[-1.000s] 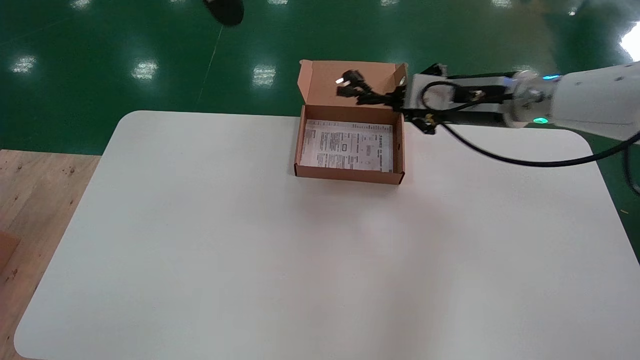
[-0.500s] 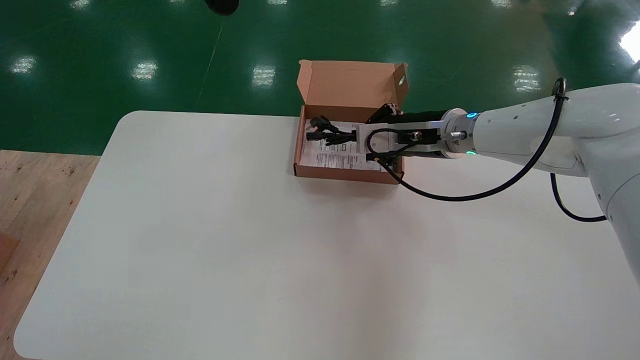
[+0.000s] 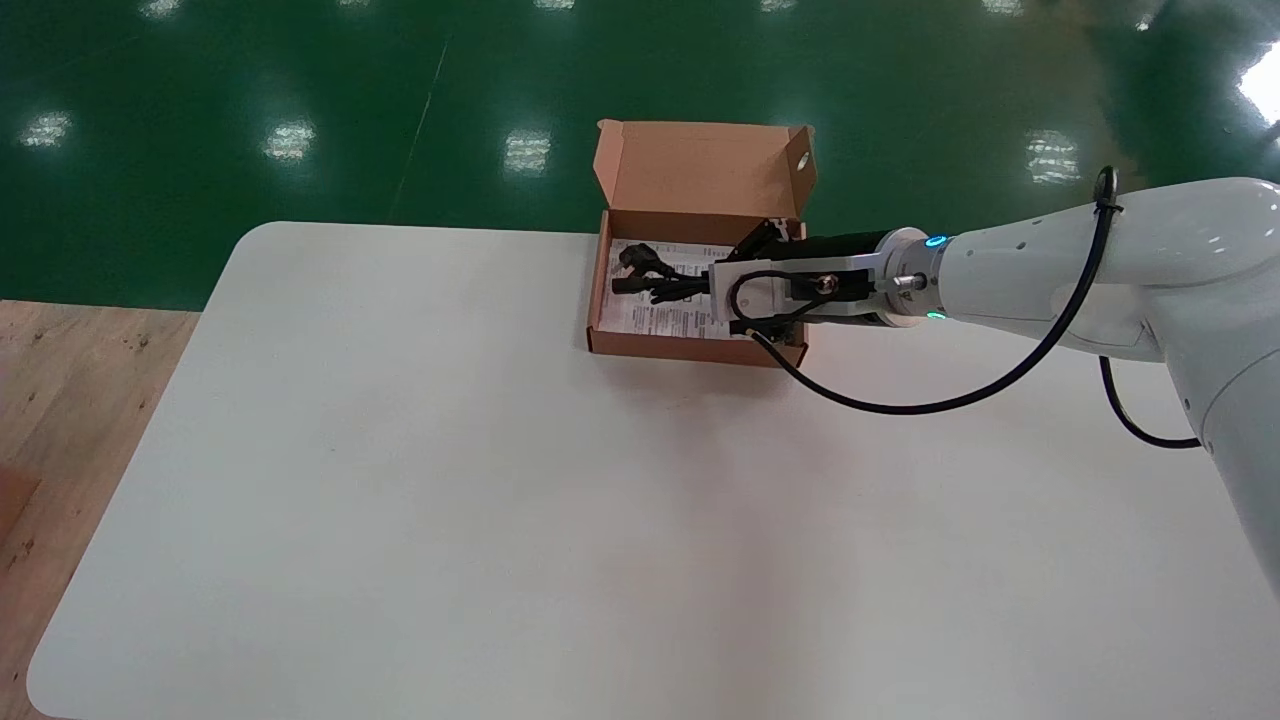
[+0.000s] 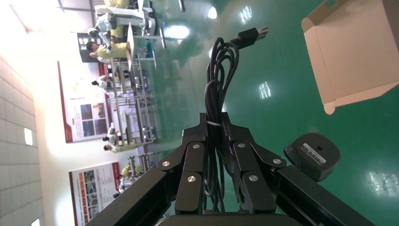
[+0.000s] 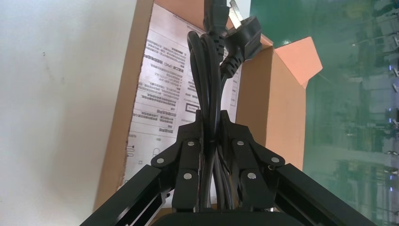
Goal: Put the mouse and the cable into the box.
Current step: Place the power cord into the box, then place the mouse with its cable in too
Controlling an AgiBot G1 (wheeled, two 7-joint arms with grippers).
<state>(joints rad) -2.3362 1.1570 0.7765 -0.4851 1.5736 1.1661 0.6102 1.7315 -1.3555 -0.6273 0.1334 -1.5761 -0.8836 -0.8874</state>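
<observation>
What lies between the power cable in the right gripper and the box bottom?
A printed sheet on the box floor; the right wrist view shows it under the power cable in the right gripper. The left gripper holds a USB cable.

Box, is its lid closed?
No, the lid of the box stands open, and the right hand holds the black cable over the paper inside.

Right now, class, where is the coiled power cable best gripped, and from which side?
Mid-bundle of the power cable, where strands run parallel, clear of the bulky plugs. Come from the cardboard box's right side, as the right gripper holds it. Left gripper grips a USB cable.
</observation>
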